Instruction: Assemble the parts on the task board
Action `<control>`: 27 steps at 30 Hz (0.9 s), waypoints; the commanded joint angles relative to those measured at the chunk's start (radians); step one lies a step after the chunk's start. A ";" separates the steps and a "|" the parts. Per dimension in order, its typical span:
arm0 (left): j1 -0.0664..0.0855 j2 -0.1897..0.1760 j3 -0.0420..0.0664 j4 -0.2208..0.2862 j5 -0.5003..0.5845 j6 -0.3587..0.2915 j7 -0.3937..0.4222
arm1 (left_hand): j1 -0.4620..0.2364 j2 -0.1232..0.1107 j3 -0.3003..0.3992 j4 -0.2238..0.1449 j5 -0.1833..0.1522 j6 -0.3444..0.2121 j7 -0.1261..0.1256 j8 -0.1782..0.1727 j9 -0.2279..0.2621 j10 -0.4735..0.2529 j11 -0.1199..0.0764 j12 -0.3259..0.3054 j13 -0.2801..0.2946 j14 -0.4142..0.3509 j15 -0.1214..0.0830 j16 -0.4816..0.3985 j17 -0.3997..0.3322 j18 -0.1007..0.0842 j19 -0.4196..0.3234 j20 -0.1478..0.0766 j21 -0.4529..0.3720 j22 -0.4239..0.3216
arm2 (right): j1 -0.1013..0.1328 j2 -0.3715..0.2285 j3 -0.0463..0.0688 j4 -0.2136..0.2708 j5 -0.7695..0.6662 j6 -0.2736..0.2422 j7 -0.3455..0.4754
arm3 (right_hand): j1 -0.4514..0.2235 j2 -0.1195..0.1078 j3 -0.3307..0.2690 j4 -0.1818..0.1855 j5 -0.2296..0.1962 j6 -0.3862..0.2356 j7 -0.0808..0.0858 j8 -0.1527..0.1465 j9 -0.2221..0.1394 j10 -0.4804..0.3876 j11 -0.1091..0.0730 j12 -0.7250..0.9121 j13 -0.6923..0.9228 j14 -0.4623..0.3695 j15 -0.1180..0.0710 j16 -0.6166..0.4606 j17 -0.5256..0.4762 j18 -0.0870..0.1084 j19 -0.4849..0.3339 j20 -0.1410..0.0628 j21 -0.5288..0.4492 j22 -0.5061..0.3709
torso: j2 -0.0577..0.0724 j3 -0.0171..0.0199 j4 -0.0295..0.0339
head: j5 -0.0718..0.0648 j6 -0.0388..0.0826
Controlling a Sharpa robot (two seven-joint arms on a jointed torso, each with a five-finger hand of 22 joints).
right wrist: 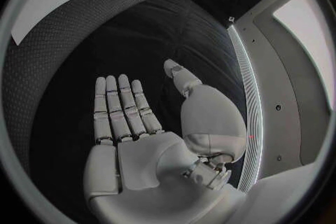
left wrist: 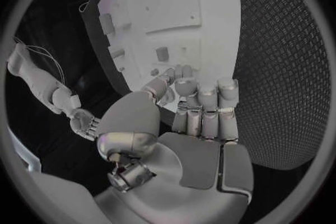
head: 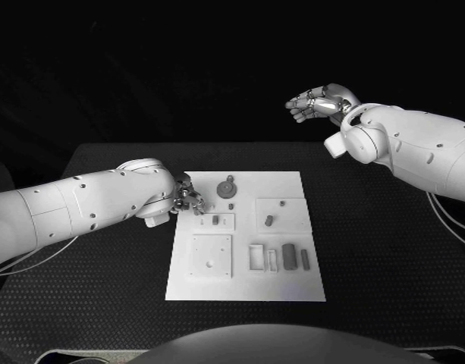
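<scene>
White task board (head: 298, 288), left hand (head: 184, 199) at its edge, right hand (head: 318, 102) raised apart.

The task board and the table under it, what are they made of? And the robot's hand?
The task board looks like smooth white plastic, matte, with no glare; it could also be painted. The table wears a black mat with a fine raised dot pattern, likely rubber. The right hand has silvery segments with a soft sheen, probably metal or metallic-coated plastic.
</scene>
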 commanded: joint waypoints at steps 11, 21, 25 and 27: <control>-0.010 0.006 0.000 0.012 -0.021 0.024 -0.021 | -0.020 0.001 0.001 0.015 -0.003 0.017 -0.009 0.022 0.007 0.011 -0.021 0.012 -0.006 0.064 -0.065 0.011 -0.004 0.013 0.006 -0.125 0.011 0.019 | 0.000 0.000 0.000 0.002 0.000 0.011 0.006 | 0.008 -0.001 0.002 0.007 0.002 -0.004 0.020 0.005 -0.002 0.008 0.003 -0.005 0.002 -0.002 0.003 -0.004 -0.002 -0.011 -0.001 -0.004 -0.005 0.002 | 0.000 0.0001 0.0007 | -0.001 -0.003; -0.019 0.008 0.000 0.015 -0.037 0.021 -0.022 | -0.023 -0.001 0.000 0.017 -0.002 0.021 -0.012 0.025 0.008 0.014 -0.024 0.017 -0.010 0.071 -0.068 0.015 -0.008 0.016 0.012 -0.128 0.019 0.019 | 0.000 -0.001 0.000 0.003 0.000 0.011 0.006 | 0.009 -0.001 0.002 0.007 0.002 -0.004 0.020 0.005 -0.002 0.008 0.003 -0.006 0.002 -0.002 0.003 -0.004 -0.002 -0.011 -0.001 -0.004 -0.006 0.003 | 0.000 0.0005 0.0004 | -0.001 -0.003; -0.023 0.010 0.000 0.015 -0.051 0.018 -0.021 | -0.024 -0.001 0.001 0.018 -0.002 0.022 -0.012 0.026 0.008 0.014 -0.024 0.017 -0.011 0.071 -0.069 0.015 -0.008 0.017 0.012 -0.128 0.020 0.019 | 0.000 -0.002 0.000 0.004 0.000 0.010 0.006 | 0.009 -0.001 0.002 0.007 0.002 -0.004 0.020 0.005 -0.002 0.008 0.003 -0.006 0.002 -0.002 0.003 -0.004 -0.002 -0.011 -0.001 -0.004 -0.006 0.003 | -0.001 0.0009 0.0000 | -0.002 -0.003; -0.025 0.011 0.000 0.014 -0.053 0.017 -0.021 | -0.024 -0.001 0.001 0.018 -0.002 0.023 -0.012 0.026 0.008 0.014 -0.025 0.018 -0.011 0.072 -0.069 0.015 -0.009 0.017 0.013 -0.129 0.021 0.018 | 0.000 -0.002 0.000 0.004 0.000 0.011 0.006 | 0.009 -0.001 0.002 0.007 0.002 -0.004 0.020 0.005 -0.002 0.008 0.003 -0.006 0.002 -0.002 0.003 -0.004 -0.002 -0.011 -0.001 -0.004 -0.006 0.003 | 0.000 0.0007 0.0000 | -0.002 -0.004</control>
